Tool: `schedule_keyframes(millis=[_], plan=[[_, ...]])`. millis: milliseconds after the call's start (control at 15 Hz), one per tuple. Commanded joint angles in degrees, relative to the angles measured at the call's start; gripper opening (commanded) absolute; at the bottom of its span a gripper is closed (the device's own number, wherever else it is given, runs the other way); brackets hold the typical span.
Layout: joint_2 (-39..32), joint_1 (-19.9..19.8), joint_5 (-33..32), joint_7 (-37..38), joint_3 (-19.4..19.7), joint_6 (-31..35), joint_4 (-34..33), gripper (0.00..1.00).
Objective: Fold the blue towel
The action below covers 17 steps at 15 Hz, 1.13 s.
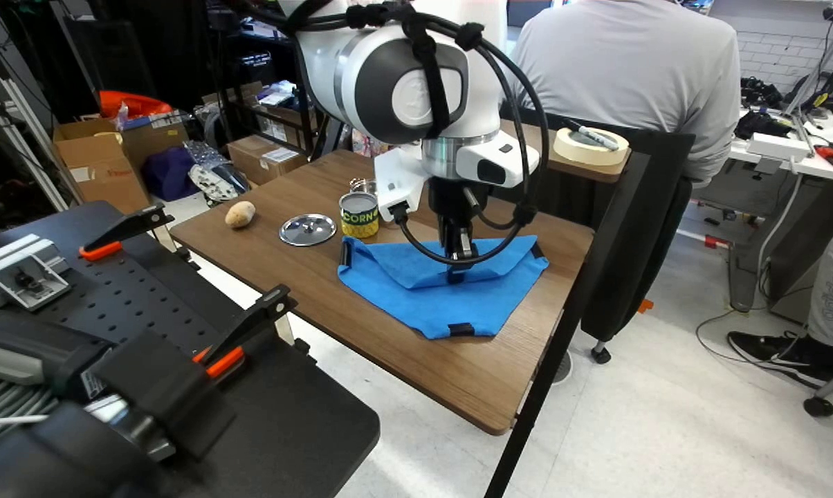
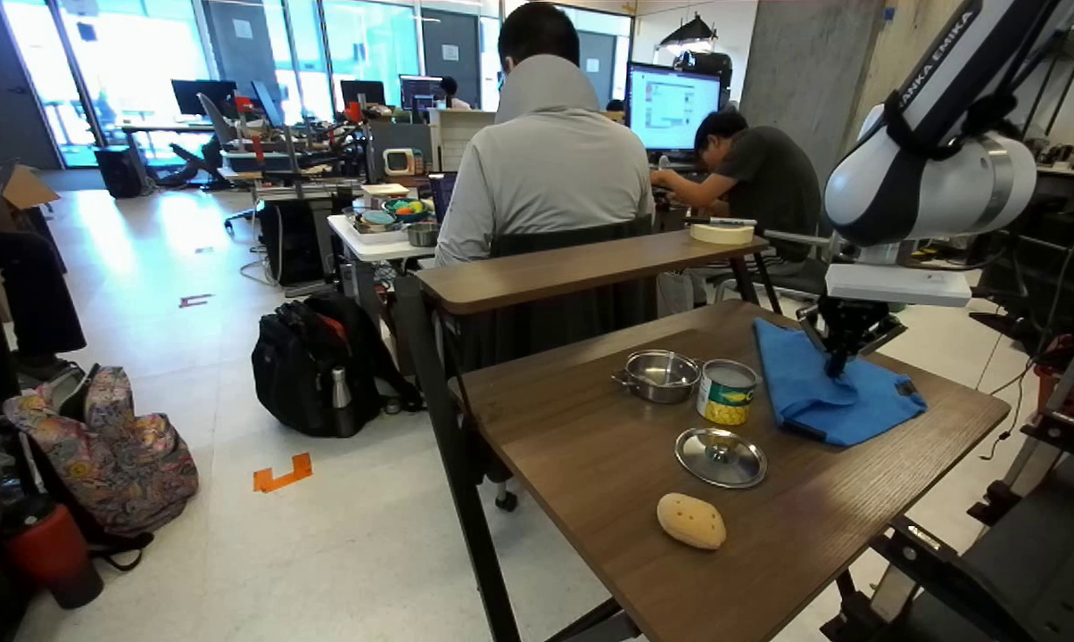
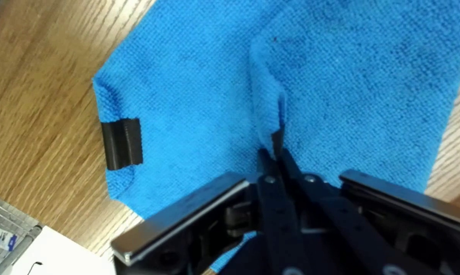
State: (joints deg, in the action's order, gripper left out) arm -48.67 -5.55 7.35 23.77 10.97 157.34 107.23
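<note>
The blue towel [image 1: 416, 304] lies on the wooden table, with dark tabs at its edges; it also shows in an exterior view [image 2: 876, 415] and in the wrist view [image 3: 191, 107]. One part is turned over onto the towel's middle as a flap. My gripper [image 1: 456, 274] points down at the towel; it also shows in an exterior view [image 2: 835, 364]. In the wrist view the fingertips [image 3: 274, 154] are shut on the flap's corner, pinching it at a dark tab. The pinched corner is at or just above the cloth below. The arm hides part of the towel's far side.
A corn can [image 2: 727, 392], a small steel pot [image 2: 660, 376], a steel lid [image 2: 721, 456] and a potato-like object [image 2: 691, 521] stand on the table beside the towel. A raised shelf [image 2: 555, 272] with a tape roll [image 2: 722, 234] runs along one side. A person sits behind it.
</note>
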Motion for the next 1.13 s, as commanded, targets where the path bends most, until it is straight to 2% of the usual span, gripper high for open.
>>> schedule_keyframes(millis=[0,400,467,600,867,933,1067], plan=[[-1.81,-0.26,1.27,-1.38,-0.35,-2.04,-2.54,0.37],[-0.23,-0.02,1.79,-0.47,-0.03,-2.03,-1.83,0.79],[1.16,-0.19,2.17,-0.4,-0.18,-2.91,-0.97,0.88],[4.72,-1.03,3.69,-1.44,-1.14,-1.91,2.27,0.99],[11.81,-3.51,5.85,-7.32,-4.15,-2.5,8.08,1.0],[6.7,-1.1,4.73,-4.04,-1.57,-1.3,3.63,1.0],[9.51,-1.85,5.12,-5.42,-2.49,-1.53,5.96,1.0]])
